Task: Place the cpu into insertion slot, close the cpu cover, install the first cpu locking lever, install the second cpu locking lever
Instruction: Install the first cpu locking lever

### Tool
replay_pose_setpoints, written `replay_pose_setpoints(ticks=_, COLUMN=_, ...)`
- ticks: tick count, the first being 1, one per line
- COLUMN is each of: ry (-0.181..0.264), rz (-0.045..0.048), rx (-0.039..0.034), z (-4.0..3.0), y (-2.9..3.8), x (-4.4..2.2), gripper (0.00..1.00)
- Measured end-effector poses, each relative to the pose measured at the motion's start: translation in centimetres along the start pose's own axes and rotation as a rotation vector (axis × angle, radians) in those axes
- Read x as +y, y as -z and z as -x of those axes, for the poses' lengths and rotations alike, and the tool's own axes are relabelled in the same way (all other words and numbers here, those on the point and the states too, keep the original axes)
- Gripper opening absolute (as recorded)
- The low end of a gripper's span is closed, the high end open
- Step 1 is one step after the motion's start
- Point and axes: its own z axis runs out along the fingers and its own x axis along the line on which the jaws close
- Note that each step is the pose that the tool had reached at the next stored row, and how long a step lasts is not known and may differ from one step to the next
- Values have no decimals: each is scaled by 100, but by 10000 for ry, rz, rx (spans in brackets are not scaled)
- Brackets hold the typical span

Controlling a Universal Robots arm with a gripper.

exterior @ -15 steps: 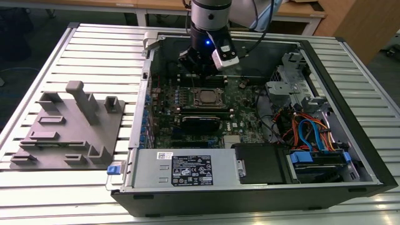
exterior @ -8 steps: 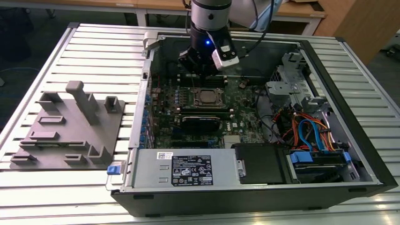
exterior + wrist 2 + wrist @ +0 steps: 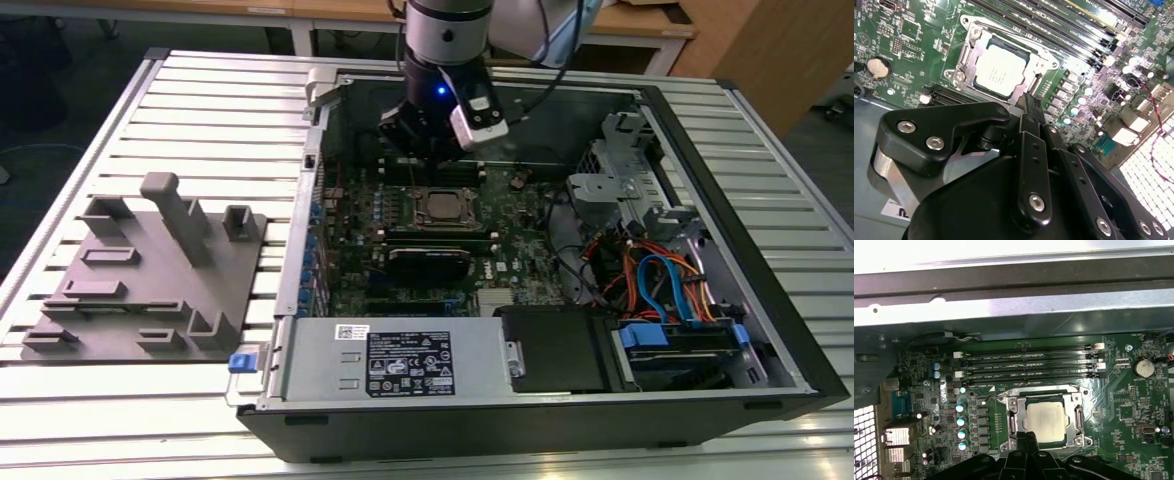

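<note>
Black links of the gripper (image 3: pixel 1029 102) are closest in the second wrist view. Its two fingers are drawn together to a narrow tip with nothing between them. This tip stands at the edge of the insertion slot (image 3: pixel 1085 440) on the green board (image 3: pixel 1134 440). Inside the slot the cpu (image 3: pixel 1045 421) lies flat, and its grey top shows through the square opening of the cpu cover (image 3: pixel 1015 416) lying over it. Long memory slots (image 3: pixel 1029 365) run just beside. In the exterior view the arm (image 3: pixel 447 40) reaches down into the open computer case (image 3: pixel 747 330).
</note>
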Motion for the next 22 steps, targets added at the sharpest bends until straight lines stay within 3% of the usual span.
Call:
replay_pose_setpoints(ticks=11, ry=108, rz=0, rx=3, z=-159, y=-1, x=-13, gripper=10)
replay_pose_setpoints(ticks=17, ry=180, rz=1, rx=3, z=-279, y=-2, x=-23, gripper=10)
replay_pose_setpoints(ticks=22, ry=243, rz=1, rx=5, z=-308, y=-3, x=-25, gripper=10)
